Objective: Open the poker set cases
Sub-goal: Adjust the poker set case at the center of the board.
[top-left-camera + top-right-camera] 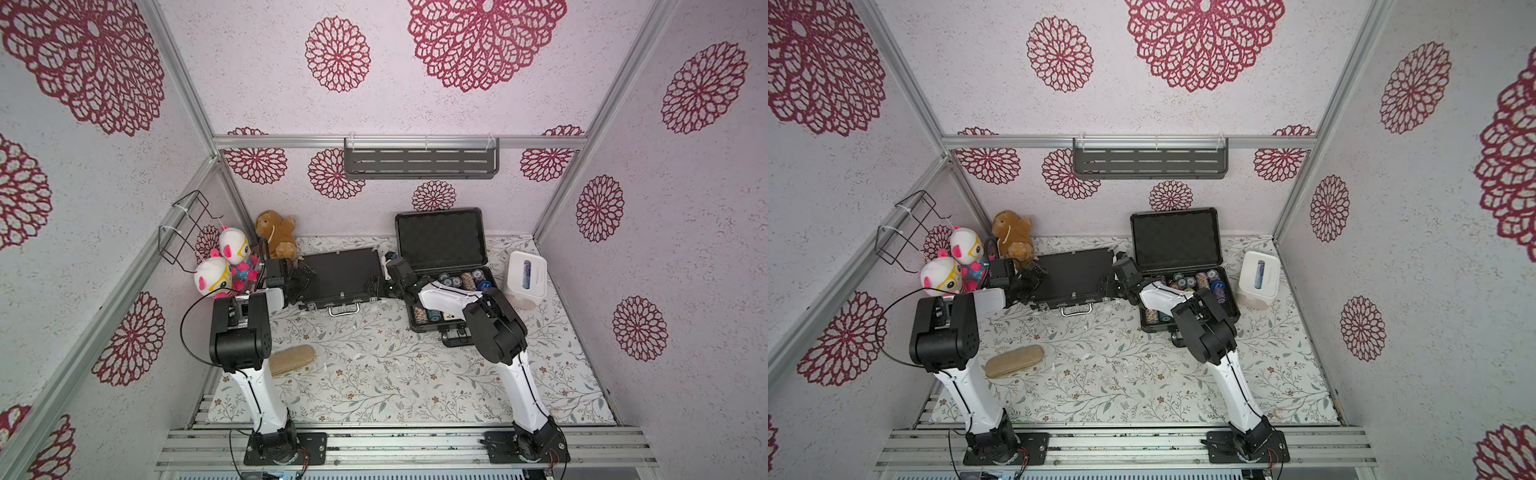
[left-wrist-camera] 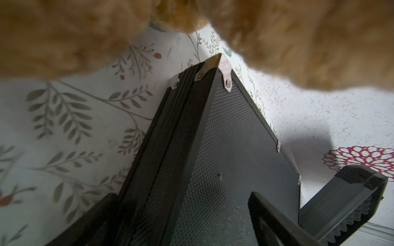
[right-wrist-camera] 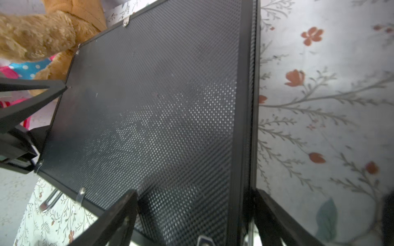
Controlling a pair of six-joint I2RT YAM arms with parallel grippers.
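The slim black case (image 1: 340, 272) lies flat and shut at the middle back, with its silver handle (image 1: 344, 309) facing the front. My left gripper (image 1: 303, 279) is at the case's left end. In the left wrist view its jaws (image 2: 182, 194) stand open astride that end wall, one finger over the dotted lid (image 2: 230, 149). My right gripper (image 1: 374, 286) is at the right end near the front corner. Its jaws (image 3: 195, 191) are open astride the end wall (image 3: 247, 106). The thicker dark-grey case (image 1: 440, 237) stands open with its lid upright. Poker chips (image 1: 461, 280) show in its base.
A brown teddy (image 1: 276, 232) sits against the slim case's back left corner, with two white plush dolls (image 1: 224, 266) beside it. A white tissue box (image 1: 525, 274) stands right of the open case. A tan oblong pouch (image 1: 291, 359) lies front left. The right forearm crosses the open case's base.
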